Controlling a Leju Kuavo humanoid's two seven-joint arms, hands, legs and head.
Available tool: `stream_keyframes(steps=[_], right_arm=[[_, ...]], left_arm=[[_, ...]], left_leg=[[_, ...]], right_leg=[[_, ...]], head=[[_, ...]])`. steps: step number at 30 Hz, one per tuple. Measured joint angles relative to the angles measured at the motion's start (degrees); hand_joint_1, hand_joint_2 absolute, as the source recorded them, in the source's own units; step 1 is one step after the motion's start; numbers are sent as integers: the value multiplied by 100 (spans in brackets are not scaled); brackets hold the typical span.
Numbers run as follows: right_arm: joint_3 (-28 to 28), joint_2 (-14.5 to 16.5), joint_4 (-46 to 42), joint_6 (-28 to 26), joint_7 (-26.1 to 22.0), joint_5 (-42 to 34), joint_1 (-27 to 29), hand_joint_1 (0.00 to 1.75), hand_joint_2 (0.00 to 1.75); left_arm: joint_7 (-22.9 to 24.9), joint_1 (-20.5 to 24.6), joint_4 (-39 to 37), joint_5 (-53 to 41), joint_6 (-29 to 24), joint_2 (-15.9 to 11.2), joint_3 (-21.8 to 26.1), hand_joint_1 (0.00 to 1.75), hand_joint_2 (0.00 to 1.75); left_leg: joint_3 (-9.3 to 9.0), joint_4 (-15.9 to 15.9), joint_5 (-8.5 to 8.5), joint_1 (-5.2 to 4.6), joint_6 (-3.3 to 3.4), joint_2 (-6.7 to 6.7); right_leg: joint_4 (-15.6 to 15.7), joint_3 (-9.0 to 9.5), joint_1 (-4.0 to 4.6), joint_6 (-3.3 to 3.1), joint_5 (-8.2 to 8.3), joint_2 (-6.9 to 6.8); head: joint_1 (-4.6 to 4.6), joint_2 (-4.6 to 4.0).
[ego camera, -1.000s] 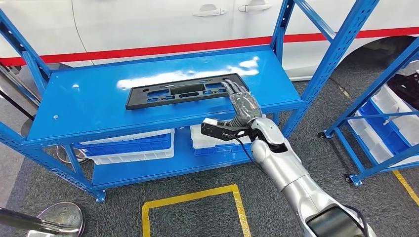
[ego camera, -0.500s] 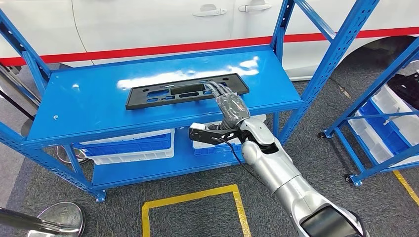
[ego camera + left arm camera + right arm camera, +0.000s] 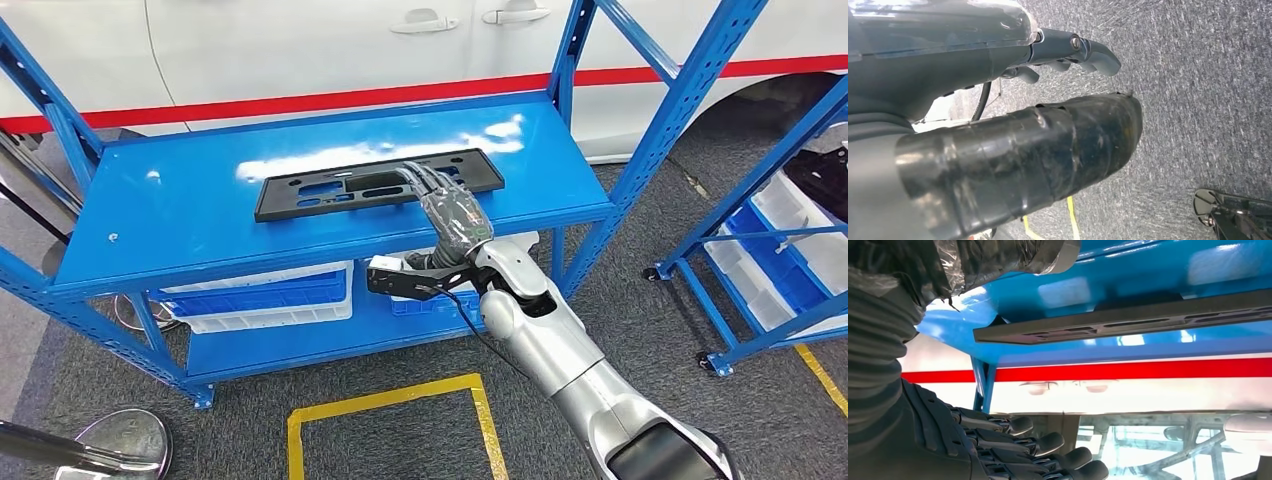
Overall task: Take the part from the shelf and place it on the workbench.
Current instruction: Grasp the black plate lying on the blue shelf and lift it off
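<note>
Head view shows the right hand, fingers apart, over the part lying ungrasped on the shelf; lifting and placing remain.

Bright, even light; white glare patches lie on the blue shelf top behind the black part; the left wrist view looks slightly soft.

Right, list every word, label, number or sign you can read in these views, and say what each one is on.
None can be read.
The black part on the blue shelf: moulded cut-outs, no lettering visible.
The white vehicle with its red stripe: no text.
The white bins below: no labels visible.
The yellow floor marking: a plain outline, no characters.
The right hand over the part: no markings readable.
</note>
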State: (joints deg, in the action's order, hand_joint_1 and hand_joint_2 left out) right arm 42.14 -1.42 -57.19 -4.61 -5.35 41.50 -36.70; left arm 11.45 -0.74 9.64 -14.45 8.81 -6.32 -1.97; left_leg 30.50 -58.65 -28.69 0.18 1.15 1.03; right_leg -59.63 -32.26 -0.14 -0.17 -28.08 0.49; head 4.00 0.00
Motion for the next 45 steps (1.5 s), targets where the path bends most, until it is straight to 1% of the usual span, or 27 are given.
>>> stream_keyframes(steps=[13, 22, 26, 28, 30, 31, 32, 33, 34, 35, 36, 37, 38, 39, 40, 41, 42, 43, 44, 45], right_arm=[[2, -4, -53, 32, 99, -2, 5, 0, 175], [7, -11, -62, 64, 105, -2, 10, 0, 175], [14, -11, -86, 103, 109, 0, 11, 0, 175], [25, -11, -110, 121, 109, 2, 13, 0, 175], [37, -11, -149, 133, 109, 4, 12, 0, 175], [42, -11, -171, 133, 109, 4, 6, 0, 175], [44, -11, -190, 133, 110, 5, -1, 0, 175], [47, -11, -199, 133, 110, 5, -2, 0, 175], [51, -11, -203, 134, 110, 5, 7, 0, 175], [56, -11, -204, 134, 111, 5, 25, 0, 175], [60, -14, -204, 135, 112, 5, 46, 0, 175], [63, -17, -204, 135, 113, 5, 60, 0, 175], [65, -20, -204, 135, 114, 5, 64, 0, 175], [67, -24, -205, 134, 115, 5, 64, 0, 175], [69, -26, -205, 135, 116, 5, 62, 0, 175], [74, -29, -207, 135, 116, 5, 60, 0, 175], [81, -32, -210, 138, 116, 5, 62, 0, 175], [87, -38, -213, 143, 119, 7, 66, 0, 175], [93, -43, -216, 146, 120, 8, 67, 0, 175], [96, -46, -224, 150, 124, 9, 70, 0, 175]], left_arm=[[-7, -1, 0, 1, 1, 0, 0, 0, 0], [-15, -1, 0, 3, 11, -2, 0, 0, 0], [-21, -1, 0, 7, 17, -2, 0, 0, 0], [-30, -1, 0, 3, 17, -2, 0, 0, 0], [-36, 0, 0, -2, 17, -1, 0, 0, 0], [-36, 0, 0, -3, 17, 1, 0, 0, 0], [-37, 1, 0, -3, 17, 2, 0, 0, 0], [-38, 0, 0, -4, 17, 2, 0, 0, 0], [-38, -1, 0, -4, 17, 2, 0, 0, 0], [-39, -2, 0, -4, 17, 2, 0, 0, 0], [-39, -4, 0, -4, 17, 2, 0, 0, 0], [-39, -5, 0, -4, 17, 3, 0, 0, 0], [-39, -5, 0, -4, 17, 4, 0, 0, 0], [-40, -5, 0, -4, 17, 5, 0, 0, 0], [-42, -6, 0, -5, 17, 5, 0, 0, 0], [-43, -4, 0, -6, 17, 5, 0, 0, 0], [-45, -1, 0, -7, 17, 5, 0, 0, 0], [-46, 0, 0, -8, 16, 5, 0, 0, 0], [-48, 3, 0, -9, 14, 6, 0, 0, 0], [-50, 4, 0, -9, 12, 7, 0, 0, 0]], left_leg=[[0, 0, 0, 0, 0, 0], [11, -19, -1, -20, 2, 1], [32, -47, -5, -22, 9, 1], [43, -56, -3, -23, 20, 1], [23, 4, 36, 16, 65, -8], [7, 47, 63, 38, 95, -19], [-8, 87, 89, 61, 122, -33], [-13, 104, 102, 66, 135, -46], [-11, 108, 106, 67, 143, -54], [-8, 106, 104, 68, 142, -59], [-9, 102, 98, 71, 136, -60], [-16, 95, 87, 76, 124, -59], [-27, 83, 68, 84, 104, -56], [-43, 64, 38, 94, 76, -54], [-52, 47, 3, 99, 42, -52], [-51, 23, -30, 98, 4, -50], [-40, 8, -50, 96, -36, -49], [-25, 7, -57, 94, -71, -50], [-21, 13, -60, 96, -106, -52], [-24, 22, -73, 105, -140, -56]], right_leg=[[0, -1, 0, 0, 0, 0], [8, -1, -24, 7, 6, 0], [11, -9, -26, 22, 15, -1], [21, -10, -28, 41, 27, 1], [13, -8, -8, 73, 17, 4], [-65, -43, -2, 91, -38, 2], [-251, -133, -2, 109, -147, -2], [-567, -292, -19, 128, -302, -9], [-959, -502, -35, 147, -465, -13], [-1330, -711, -55, 165, -578, -16], [-1562, -863, -73, 181, -594, -17], [-1571, -915, -91, 192, -487, -19], [-1359, -859, -107, 199, -277, -21], [-977, -718, -121, 201, -15, -24], [-620, -567, -120, 197, 165, -25], [-317, -433, -108, 179, 264, -24], [-148, -361, -90, 147, 283, -22], [-114, -342, -67, 108, 235, -17], [-85, -335, -52, 61, 221, -12], [-73, -327, -57, 14, 220, -10]], head=[[0, 0], [0, 0], [0, 0], [0, 0], [2, 0], [3, 0], [3, 0], [3, 0], [2, 0], [2, 0], [2, 0], [3, 0], [2, 0], [3, 0], [3, 0], [3, 0], [2, 0], [2, 0], [2, 0], [1, 0]])
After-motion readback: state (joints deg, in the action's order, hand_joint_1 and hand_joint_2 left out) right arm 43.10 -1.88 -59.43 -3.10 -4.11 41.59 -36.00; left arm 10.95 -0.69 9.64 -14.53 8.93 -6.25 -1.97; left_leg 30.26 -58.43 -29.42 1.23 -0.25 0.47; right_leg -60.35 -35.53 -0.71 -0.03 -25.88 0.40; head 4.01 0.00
